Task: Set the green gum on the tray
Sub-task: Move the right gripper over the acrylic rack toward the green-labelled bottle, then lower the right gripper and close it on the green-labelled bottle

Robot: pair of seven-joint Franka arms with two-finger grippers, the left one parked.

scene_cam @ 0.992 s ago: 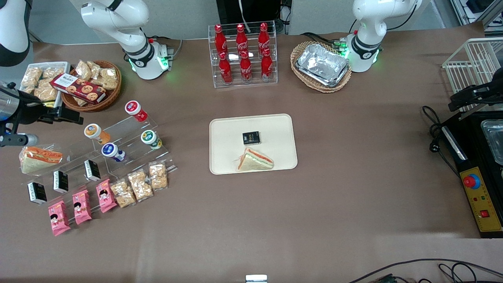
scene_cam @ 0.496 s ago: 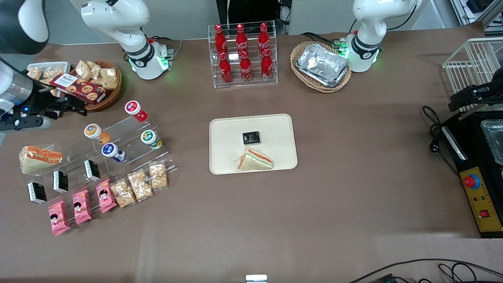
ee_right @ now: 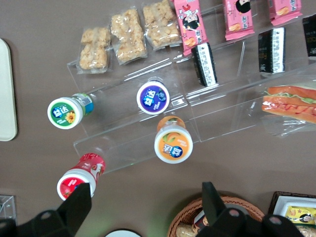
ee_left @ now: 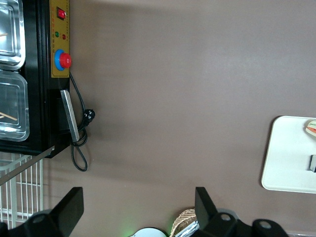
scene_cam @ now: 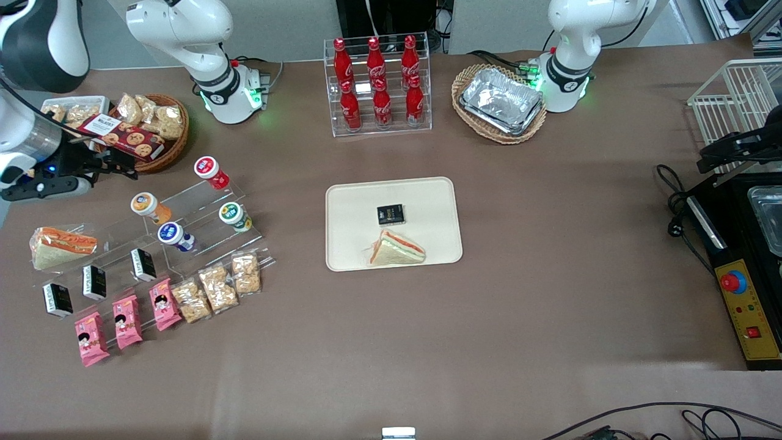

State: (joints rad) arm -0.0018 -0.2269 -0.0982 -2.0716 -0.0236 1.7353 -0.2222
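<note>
you've got nothing done yet: the green gum [scene_cam: 234, 216] sits on the clear display step, left of centre in the front view, well apart from the tray [scene_cam: 354, 244]. your gripper [scene_cam: 116, 166] hangs empty, jaws wide, at the left edge. since a second ago it has climbed up-frame, nearer the bottles.

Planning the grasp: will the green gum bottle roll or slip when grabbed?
The green gum, round and smooth, probably slips in a loose pinch and rolls if tipped. Perched on the clear stepped stand, a nudge may knock it off. The gripper, open, hangs above the table beside the stand.
</note>
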